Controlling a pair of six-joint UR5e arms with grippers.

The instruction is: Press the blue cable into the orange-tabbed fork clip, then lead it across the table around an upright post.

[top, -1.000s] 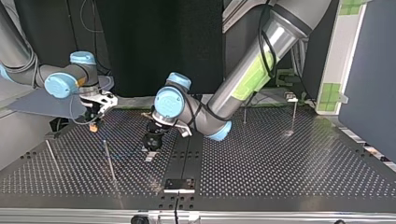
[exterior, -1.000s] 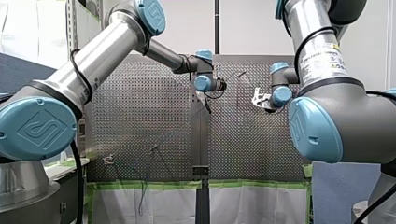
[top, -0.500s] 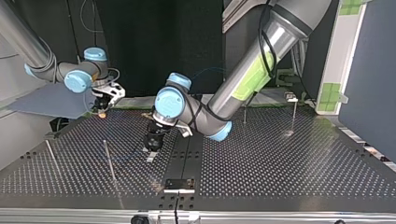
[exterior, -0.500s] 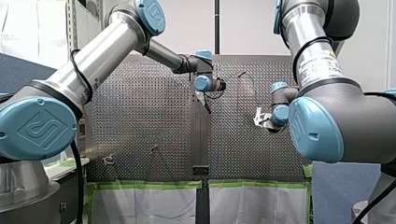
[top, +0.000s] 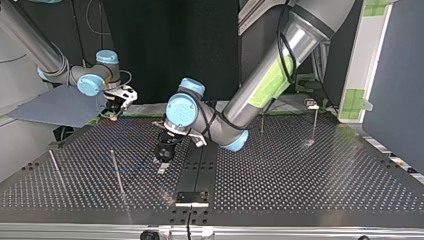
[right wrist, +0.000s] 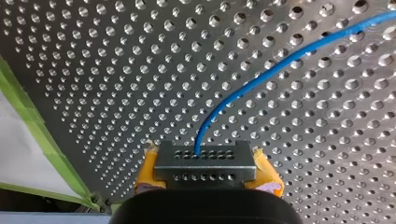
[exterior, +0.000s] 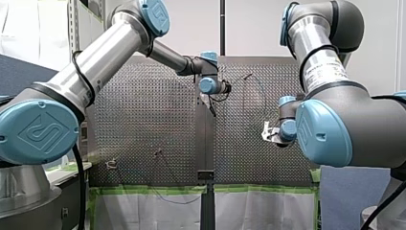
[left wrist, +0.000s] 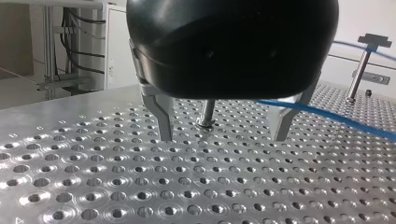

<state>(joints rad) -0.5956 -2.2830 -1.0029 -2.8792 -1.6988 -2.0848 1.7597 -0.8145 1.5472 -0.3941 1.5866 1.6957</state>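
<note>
Bright, even room light. We note sheen on table (left wrist: 74, 177); left gripper (left wrist: 223, 138) dark against bright wall (left wrist: 369, 16); top view dimmer, backdrop (top: 165, 45) black.

Silver arms (exterior: 110, 48), sky-blue joint caps (exterior: 38, 132), black cables (exterior: 79, 67); left end effector (left wrist: 223, 137) black with metal fingers (left wrist: 161, 116), right end effector (right wrist: 205, 177) yellow-padded.

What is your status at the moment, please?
Left fingers open, low over table, post ahead, blue cable passing by one of them. Right fingers shut on that cable. No obstruction seen.
</note>
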